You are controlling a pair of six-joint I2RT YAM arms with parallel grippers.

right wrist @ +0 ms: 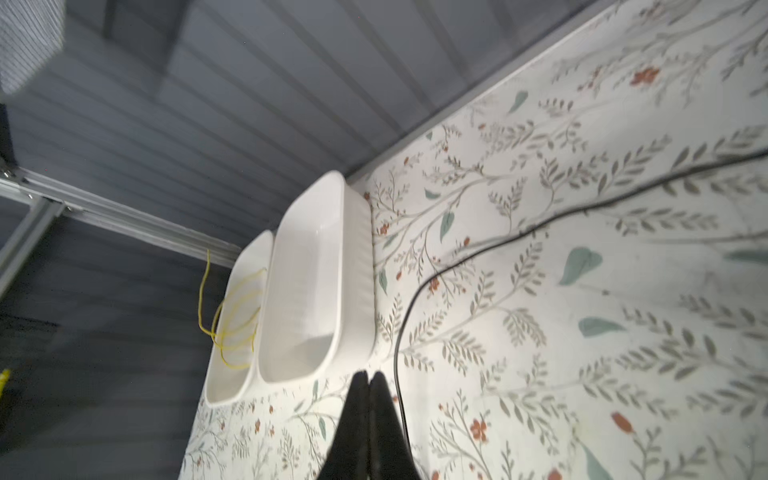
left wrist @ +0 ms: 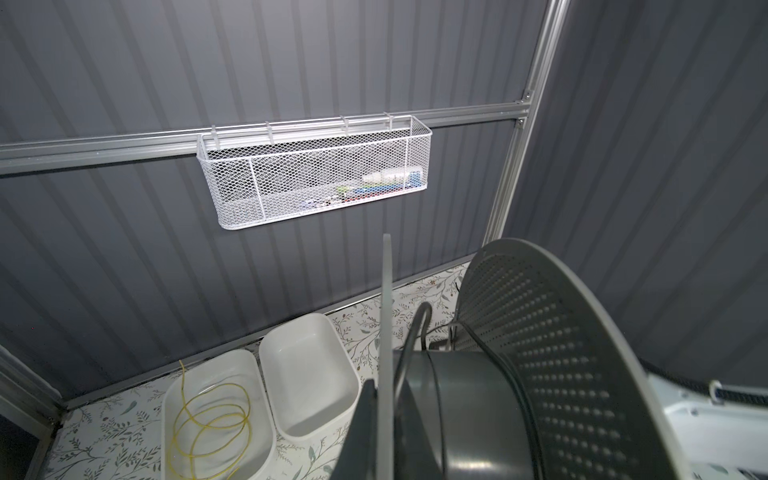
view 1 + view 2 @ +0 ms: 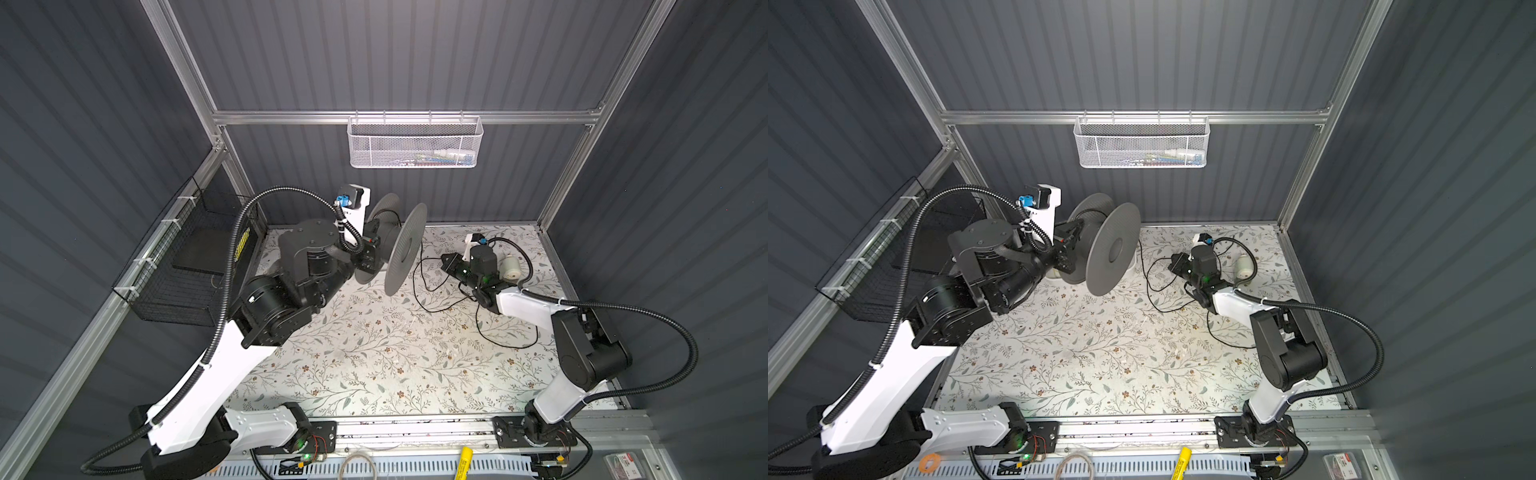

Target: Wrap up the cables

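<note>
Holding the spool point(image 3: 405, 249) up off the counter point(image 3: 353, 365), the left end effector point(image 3: 371, 249) is clamped on the rim of one flange, and the axle lies roughly level. The cables point(image 1: 615, 203), one thin black cord, come down from the hub to the counter. There they lie in loose loops between the spool and the right end effector point(image 3: 445, 259), with more slack beside the right arm. The right end effector has its fingers point(image 1: 357, 415) pressed together. The cord runs just beside them, and we cannot tell if it is pinched.

We judge that the step in hand is winding the slack onto the hub. To do it well, we should hold the spool steady, guide the cord between the two flanges under light tension, and feed it slowly, so that no loop knots or slips over a flange.

Both top views give the whole run of loose cord. The left wrist view shows a few turns on the hub, and behind it two white trays point(image 2: 332, 411), one with a yellow wire point(image 2: 208, 415) inside. Only the right wrist view shows the closed fingers from near
</note>
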